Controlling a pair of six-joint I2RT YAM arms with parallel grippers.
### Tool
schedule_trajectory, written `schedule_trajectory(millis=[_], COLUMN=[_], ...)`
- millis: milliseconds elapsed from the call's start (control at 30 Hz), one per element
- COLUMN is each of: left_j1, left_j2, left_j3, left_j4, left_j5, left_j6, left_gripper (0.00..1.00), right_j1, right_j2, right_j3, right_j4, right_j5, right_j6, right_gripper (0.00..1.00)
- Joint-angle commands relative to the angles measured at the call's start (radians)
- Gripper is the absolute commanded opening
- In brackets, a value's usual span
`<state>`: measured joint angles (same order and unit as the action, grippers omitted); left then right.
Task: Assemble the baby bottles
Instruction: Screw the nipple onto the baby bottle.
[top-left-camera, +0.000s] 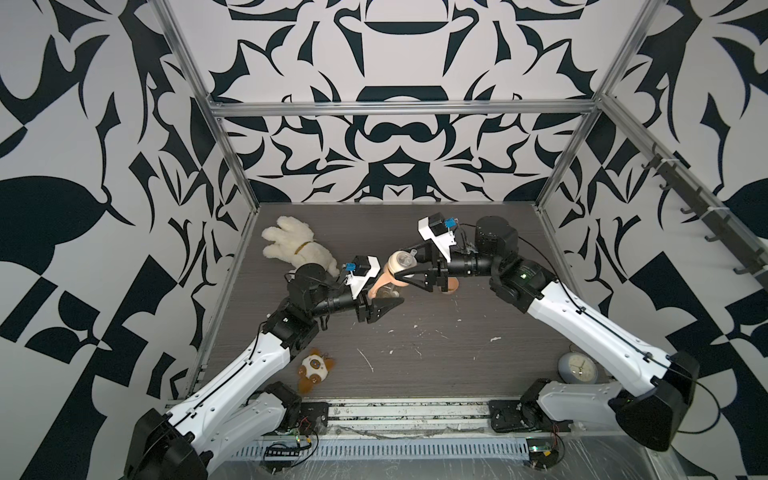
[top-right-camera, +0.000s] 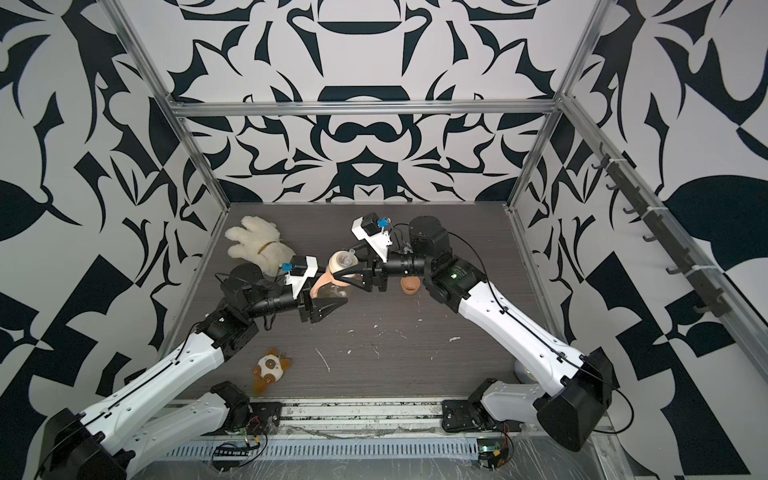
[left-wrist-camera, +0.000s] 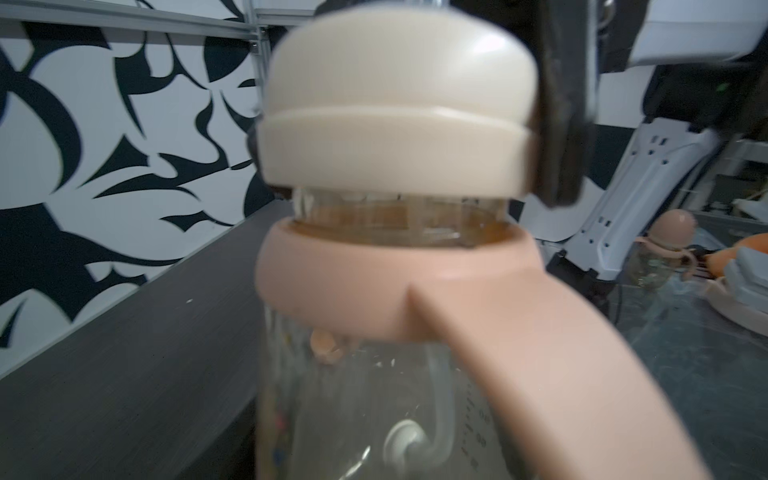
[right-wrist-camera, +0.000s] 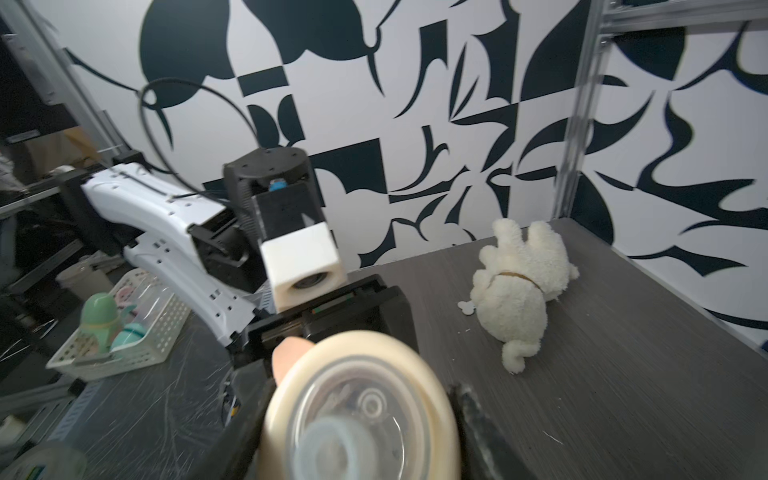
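Right claw (top-left-camera: 403, 267) of mine pinches the cream collar (left-wrist-camera: 395, 124) from two sides, with one dark finger (left-wrist-camera: 561, 124) pressed against its rim. My left claw (top-left-camera: 390, 301) grips the clear bottle body (left-wrist-camera: 353, 415) low down and holds it tilted above the tabletop (top-left-camera: 457, 332), left of the middle. The collar sits over the bottle's mouth with thread showing beneath it. The peach handle ring (left-wrist-camera: 374, 282) circles the neck, and the straw (left-wrist-camera: 440, 395) hangs inside. The peach dome cap (top-right-camera: 409, 284) lies on the tabletop under my right wrist.

The tabletop is dark grey wood grain, dotted with white flecks (top-left-camera: 494, 338). Black-and-white patterned walls on a metal frame (top-left-camera: 399, 109) shut in three sides. A cream plush (top-left-camera: 297, 249) lies far left, a brown-and-white plush toy (top-left-camera: 313, 368) near left, and a pale clock (top-left-camera: 575, 368) near right.

In a top view the cap (top-left-camera: 452, 284) is half hidden behind my right claw. In a top view the clock (top-right-camera: 521, 370) is nearly all behind my right arm. Both wrist views are blurred, and I cannot tell how squarely the collar is seated.
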<state>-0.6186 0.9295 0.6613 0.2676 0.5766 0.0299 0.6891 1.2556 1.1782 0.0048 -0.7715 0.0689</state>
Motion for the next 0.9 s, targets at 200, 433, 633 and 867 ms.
schedule_trajectory(millis=[200, 433, 633, 867], left_j1=[-0.085, -0.087, -0.085, -0.084], left_j2=[-0.038, -0.060, -0.038, -0.031], left_j3=[0.024, 0.003, 0.000, -0.003], left_j4=[0.118, 0.142, 0.129, 0.119], left_j5=[-0.317, -0.345, -0.362, -0.329], left_j6=[0.078, 0.080, 0.087, 0.087], left_gripper=[0.00, 0.00, 0.00, 0.00], right_j1=[0.129, 0.194, 0.271, 0.277], right_j2=[0.041, 0.021, 0.012, -0.070], right_j3=[-0.170, -0.207, -0.157, -0.166], right_j4=[0.197, 0.261, 0.168, 0.129], right_j5=[0.434, 0.519, 0.600, 0.607], right_j6=[0.174, 0.147, 0.047, -0.020], right_gripper=[0.11, 0.12, 0.41, 0.88])
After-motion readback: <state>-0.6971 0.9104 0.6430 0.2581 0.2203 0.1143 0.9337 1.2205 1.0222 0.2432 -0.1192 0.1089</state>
